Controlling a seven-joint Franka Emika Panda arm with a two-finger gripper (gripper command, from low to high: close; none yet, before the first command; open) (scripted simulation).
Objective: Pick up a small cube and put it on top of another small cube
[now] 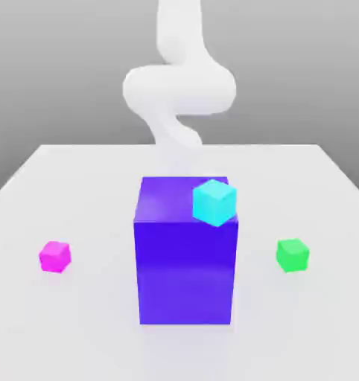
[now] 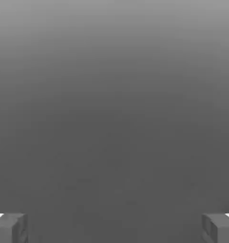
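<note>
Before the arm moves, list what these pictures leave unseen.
- Underside of the magenta cube: exterior view, hidden by the cube itself.
- Far side of the blue-purple block: exterior view, hidden by its own body.
- Upper end of the arm: exterior view, cut off by the top edge.

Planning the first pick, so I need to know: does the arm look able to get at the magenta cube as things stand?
Probably yes: the magenta cube sits on the table with nothing on it, apart from the purple block, and the end effector is open.
</note>
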